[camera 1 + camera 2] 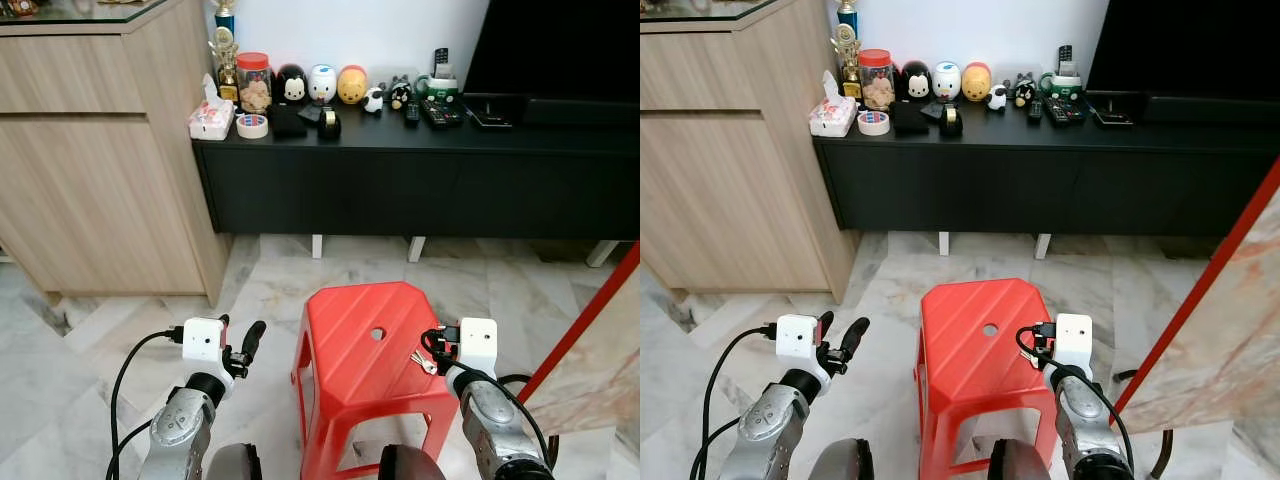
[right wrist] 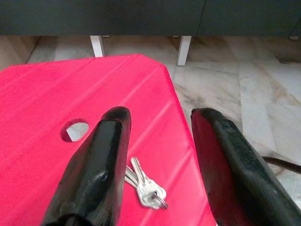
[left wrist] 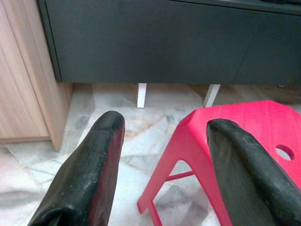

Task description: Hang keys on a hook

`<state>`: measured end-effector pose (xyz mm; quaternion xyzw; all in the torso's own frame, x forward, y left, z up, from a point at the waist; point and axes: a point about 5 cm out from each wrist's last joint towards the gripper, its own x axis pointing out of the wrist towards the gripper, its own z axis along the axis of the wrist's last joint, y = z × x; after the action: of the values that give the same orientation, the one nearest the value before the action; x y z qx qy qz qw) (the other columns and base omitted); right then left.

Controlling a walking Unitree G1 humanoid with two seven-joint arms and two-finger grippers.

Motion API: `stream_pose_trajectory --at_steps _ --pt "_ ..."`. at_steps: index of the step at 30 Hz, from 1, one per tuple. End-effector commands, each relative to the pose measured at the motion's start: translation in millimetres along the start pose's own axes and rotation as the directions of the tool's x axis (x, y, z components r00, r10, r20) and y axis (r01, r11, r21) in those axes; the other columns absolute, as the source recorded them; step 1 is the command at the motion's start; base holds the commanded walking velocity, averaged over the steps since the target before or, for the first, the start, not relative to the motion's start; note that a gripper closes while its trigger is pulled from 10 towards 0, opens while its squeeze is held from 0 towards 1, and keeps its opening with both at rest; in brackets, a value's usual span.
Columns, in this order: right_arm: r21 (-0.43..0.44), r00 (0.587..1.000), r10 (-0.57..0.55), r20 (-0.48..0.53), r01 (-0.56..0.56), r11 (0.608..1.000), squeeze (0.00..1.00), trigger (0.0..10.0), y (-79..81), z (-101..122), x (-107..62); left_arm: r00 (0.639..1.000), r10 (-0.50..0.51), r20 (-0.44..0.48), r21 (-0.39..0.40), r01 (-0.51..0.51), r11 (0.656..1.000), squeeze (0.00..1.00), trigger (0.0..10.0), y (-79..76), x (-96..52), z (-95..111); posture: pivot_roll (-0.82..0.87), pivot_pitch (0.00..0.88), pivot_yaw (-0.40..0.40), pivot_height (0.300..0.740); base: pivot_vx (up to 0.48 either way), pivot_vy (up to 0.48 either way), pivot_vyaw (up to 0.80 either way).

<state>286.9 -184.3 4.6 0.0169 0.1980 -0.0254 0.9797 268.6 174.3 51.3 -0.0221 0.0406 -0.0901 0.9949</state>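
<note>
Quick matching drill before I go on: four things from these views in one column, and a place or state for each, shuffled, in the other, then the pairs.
1. keys
2. left gripper
3. stool
4. tape roll

A. on the black cabinet, beside the tissue box
B. red, standing on the marble floor
C. open, beside the stool over the floor
D. lying on the stool top, at the right gripper

Pairs: 1-D, 2-C, 3-B, 4-A

Head eyes look down; both wrist cameras closely share the red stool [image 1: 365,340].
</note>
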Motion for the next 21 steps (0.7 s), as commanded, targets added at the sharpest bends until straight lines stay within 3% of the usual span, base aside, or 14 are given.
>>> stream_pose_trajectory --at_steps 1,7,21 --pt "0.003 1.0 -0.002 -0.001 0.002 1.0 0.0 10.0 0.8 -1.8 -0.1 1.0 -0.016 -0.006 0.006 0.017 1.0 0.0 10.0 -2.2 0.3 -0.5 0.05 0.0 -0.059 0.599 0.274 0.0 0.0" --pt "0.002 1.0 0.0 0.003 0.0 1.0 0.0 10.0 1.7 0.1 1.0 1.0 -0.018 -0.009 0.017 0.018 1.0 0.0 10.0 -3.3 -0.3 -1.9 0.05 0.0 -0.061 0.599 0.273 0.0 0.0" --pt "0.003 1.0 -0.003 -0.001 0.003 1.0 0.0 10.0 -0.4 -1.8 0.2 1.0 -0.02 -0.009 0.015 0.02 1.0 0.0 10.0 -3.7 -0.4 -1.7 0.05 0.0 -0.061 0.599 0.0 0.0 0.0"
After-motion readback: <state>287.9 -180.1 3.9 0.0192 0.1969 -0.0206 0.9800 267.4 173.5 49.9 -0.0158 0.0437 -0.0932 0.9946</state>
